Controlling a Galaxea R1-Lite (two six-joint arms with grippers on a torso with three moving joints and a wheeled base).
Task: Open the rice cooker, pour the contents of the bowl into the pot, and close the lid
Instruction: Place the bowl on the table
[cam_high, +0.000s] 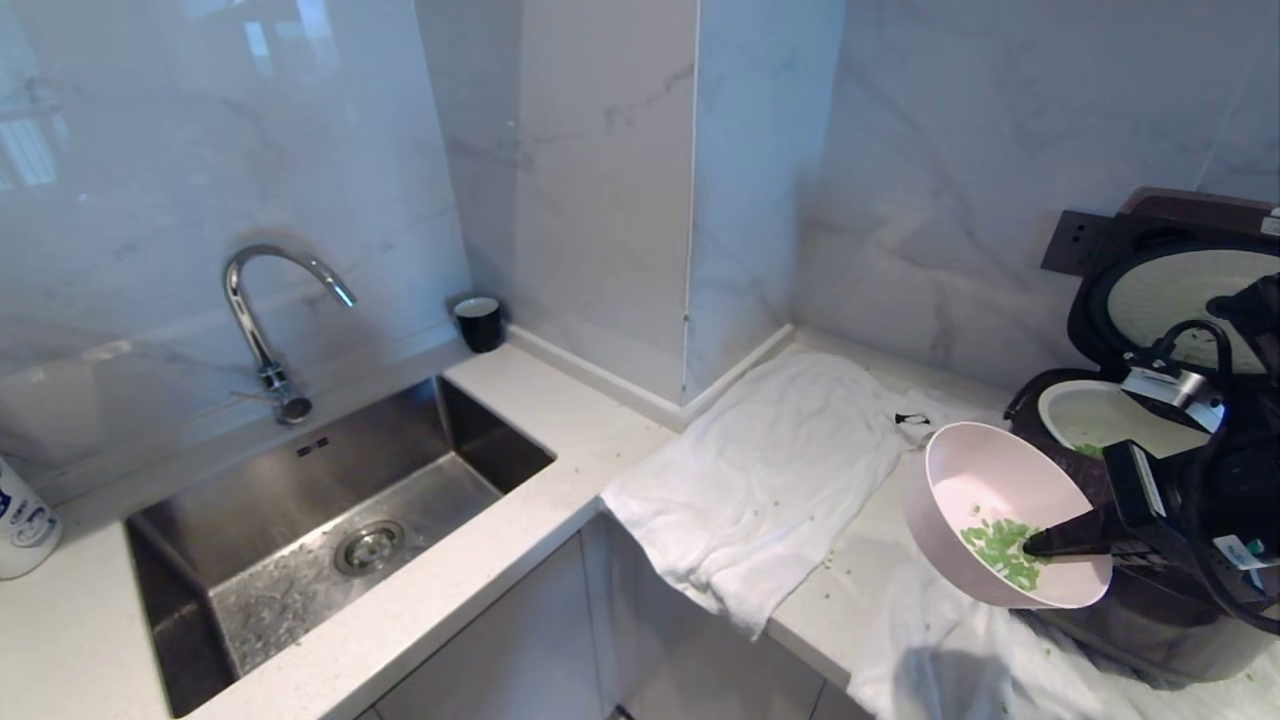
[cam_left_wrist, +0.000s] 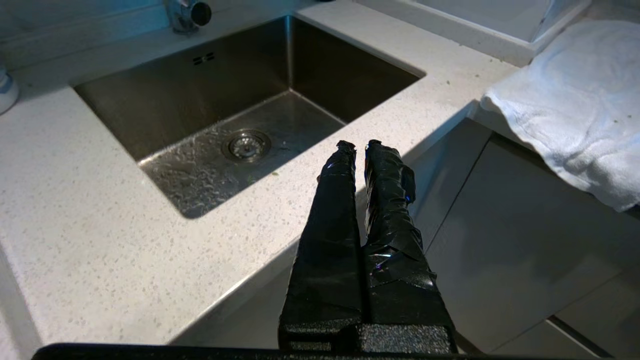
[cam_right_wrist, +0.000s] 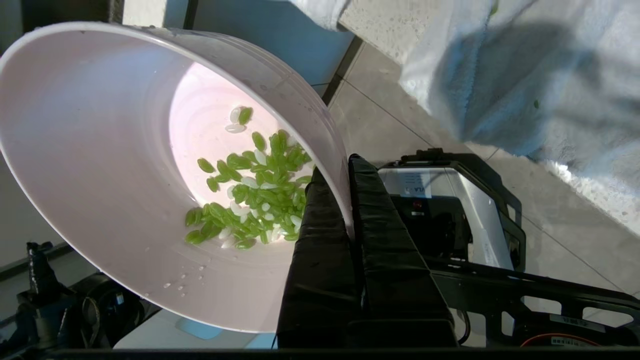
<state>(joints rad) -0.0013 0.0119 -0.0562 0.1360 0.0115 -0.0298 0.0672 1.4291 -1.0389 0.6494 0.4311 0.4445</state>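
Observation:
The rice cooker (cam_high: 1130, 625) stands at the far right of the counter with its lid (cam_high: 1170, 300) raised, silver-white underside showing. Inside sits the white pot (cam_high: 1100, 415), with a few green bits at its near edge. A pink bowl (cam_high: 990, 500) hangs tilted by the cooker's left front, mouth turned up and to the right. Green and white grains (cam_right_wrist: 250, 195) lie in its low side. My right gripper (cam_right_wrist: 336, 167) is shut on the bowl's (cam_right_wrist: 125, 175) rim, one finger inside and one outside. My left gripper (cam_left_wrist: 360, 145) is shut on nothing, above the counter's front edge by the sink.
A steel sink (cam_high: 250, 480) with a tap (cam_high: 265, 320) fills the left. A black cup (cam_high: 480, 322) stands in the corner. A white towel (cam_high: 770, 480) drapes over the counter edge, and another cloth (cam_high: 950, 660) lies under the cooker. Green bits (cam_high: 830, 570) are scattered on the counter.

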